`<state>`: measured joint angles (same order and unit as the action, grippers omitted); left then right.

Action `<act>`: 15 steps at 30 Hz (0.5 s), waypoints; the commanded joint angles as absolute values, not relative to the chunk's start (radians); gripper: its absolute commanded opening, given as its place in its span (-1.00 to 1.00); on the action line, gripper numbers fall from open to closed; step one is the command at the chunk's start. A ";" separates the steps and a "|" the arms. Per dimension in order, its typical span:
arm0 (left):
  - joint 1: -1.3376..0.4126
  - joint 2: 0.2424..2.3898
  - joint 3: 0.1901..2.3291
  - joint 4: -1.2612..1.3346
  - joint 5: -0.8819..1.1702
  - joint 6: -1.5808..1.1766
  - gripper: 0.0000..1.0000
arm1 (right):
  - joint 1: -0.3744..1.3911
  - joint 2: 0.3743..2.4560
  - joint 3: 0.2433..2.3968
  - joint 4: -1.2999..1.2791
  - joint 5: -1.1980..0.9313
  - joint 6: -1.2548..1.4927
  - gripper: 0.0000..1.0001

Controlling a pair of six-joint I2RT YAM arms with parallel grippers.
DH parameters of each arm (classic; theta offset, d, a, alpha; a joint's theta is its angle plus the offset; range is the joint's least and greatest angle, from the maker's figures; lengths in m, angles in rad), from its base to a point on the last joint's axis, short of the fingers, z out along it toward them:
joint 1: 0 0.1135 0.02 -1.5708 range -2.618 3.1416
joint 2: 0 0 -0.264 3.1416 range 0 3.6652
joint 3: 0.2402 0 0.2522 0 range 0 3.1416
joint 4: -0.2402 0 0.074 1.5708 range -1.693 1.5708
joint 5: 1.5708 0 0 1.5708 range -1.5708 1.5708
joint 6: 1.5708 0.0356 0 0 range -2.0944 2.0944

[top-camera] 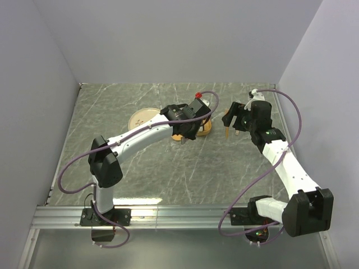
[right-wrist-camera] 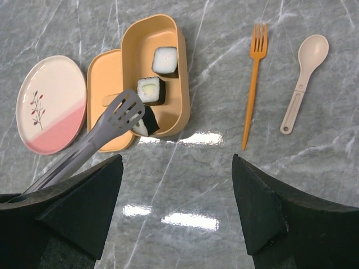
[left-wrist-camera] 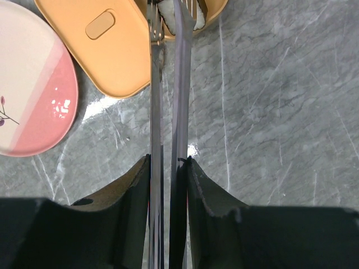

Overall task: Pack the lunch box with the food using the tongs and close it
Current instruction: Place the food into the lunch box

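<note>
The orange lunch box (right-wrist-camera: pixel 183 95) lies open, its flat lid (right-wrist-camera: pixel 104 78) beside it on the left. Two food cubes (right-wrist-camera: pixel 165 60) (right-wrist-camera: pixel 151 91) sit inside. The third cube (right-wrist-camera: pixel 147 124) is pinched between the tips of the grey tongs (right-wrist-camera: pixel 109 124) at the box's near end. My left gripper (left-wrist-camera: pixel 167 162) is shut on the tongs (left-wrist-camera: pixel 180 101), whose arms run up to the pale cube (left-wrist-camera: pixel 168 11) at the box rim (left-wrist-camera: pixel 216 12). From above, my left gripper (top-camera: pixel 188 120) hovers over the box (top-camera: pixel 205 130). My right gripper (right-wrist-camera: pixel 176 162) stands open, holding nothing, over the fork and spoon near the box.
A cream-and-pink plate (right-wrist-camera: pixel 50 112) (left-wrist-camera: pixel 33 95) (top-camera: pixel 143 117) lies left of the lid (left-wrist-camera: pixel 112 50). An orange fork (right-wrist-camera: pixel 252 84) and a beige spoon (right-wrist-camera: pixel 303 78) lie right of the box. My right gripper (top-camera: pixel 231 124) is close to the box's right side.
</note>
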<state>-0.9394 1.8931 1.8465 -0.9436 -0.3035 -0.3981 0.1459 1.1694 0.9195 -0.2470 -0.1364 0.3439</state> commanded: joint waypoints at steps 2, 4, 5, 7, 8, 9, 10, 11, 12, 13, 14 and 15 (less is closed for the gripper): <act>-0.942 1.907 1.887 -0.904 -0.307 -0.371 -0.49 | 0.140 1.129 0.905 -0.224 -0.120 0.337 0.69; -0.942 1.917 1.901 -0.905 -0.305 -0.365 -0.49 | 0.140 1.129 0.904 -0.222 -0.121 0.337 0.69; -0.940 1.927 1.905 -0.907 -0.304 -0.364 -0.49 | 0.141 1.127 0.902 -0.221 -0.121 0.339 0.69; -0.940 1.936 1.913 -0.907 -0.296 -0.359 -0.49 | 0.140 1.127 0.900 -0.221 -0.121 0.341 0.69; -0.939 1.945 1.914 -0.911 -0.290 -0.359 -0.49 | 0.141 1.126 0.899 -0.219 -0.121 0.341 0.69; -0.940 1.948 1.913 -0.913 -0.284 -0.357 -0.49 | 0.140 1.126 0.899 -0.222 -0.120 0.341 0.69; -0.939 1.953 1.913 -0.917 -0.281 -0.357 -0.49 | 0.141 1.124 0.897 -0.222 -0.118 0.341 0.70; -0.939 1.960 1.914 -0.925 -0.279 -0.356 -0.49 | 0.140 1.123 0.897 -0.224 -0.118 0.339 0.69; -0.939 1.963 1.914 -0.927 -0.278 -0.356 -0.49 | 0.141 1.123 0.899 -0.222 -0.117 0.339 0.69; -0.939 1.967 1.916 -0.928 -0.273 -0.354 -0.48 | 0.138 1.123 0.897 -0.224 -0.117 0.339 0.69; -0.940 1.973 1.916 -0.931 -0.272 -0.353 -0.48 | 0.140 1.123 0.897 -0.224 -0.117 0.339 0.69; -0.939 1.977 1.919 -0.940 -0.272 -0.351 -0.47 | 0.140 1.124 0.897 -0.222 -0.118 0.341 0.69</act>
<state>-0.9367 1.9678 1.8687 -0.9340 -0.2939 -0.3752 0.1459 1.1591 0.9066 -0.2474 -0.1310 0.3439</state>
